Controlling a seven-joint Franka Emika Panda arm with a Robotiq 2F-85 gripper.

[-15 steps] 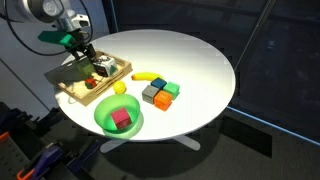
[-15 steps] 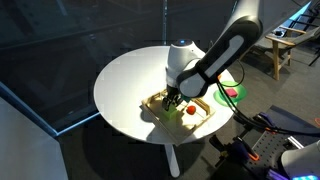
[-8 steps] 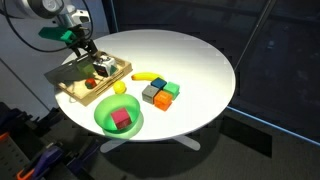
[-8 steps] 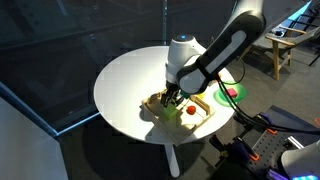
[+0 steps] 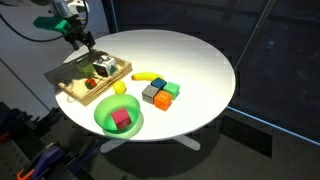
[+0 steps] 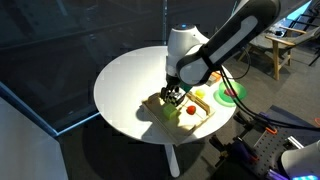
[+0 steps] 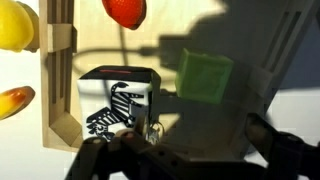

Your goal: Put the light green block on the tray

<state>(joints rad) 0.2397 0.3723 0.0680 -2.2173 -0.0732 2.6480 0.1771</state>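
From here my gripper hangs above the tray with its dark fingers spread wide and nothing between them. In the wrist view they come in from the bottom edge, one on each side.

The light green block lies flat on the tray floor, apart from both fingers and inside the arm's shadow. It is a small matte cube showing me one square face. Its edges run nearly parallel to the tray rail, with a slight tilt, and as a cube it has no long axis.

Just beside it stands a white box with a black side and a black striped print. Beyond that box a glossy red rounded thing is cut off by the frame.

The tray is pale wood with a low raised rail. In the wrist view the rail runs top to bottom. In an exterior view the tray sits as a rectangle near the rim of the round white table.

Outside the rail lie a smooth yellow ball and a curved banana. Further off on the table are a tight cluster of coloured cubes and a round bright green bowl holding a magenta block.
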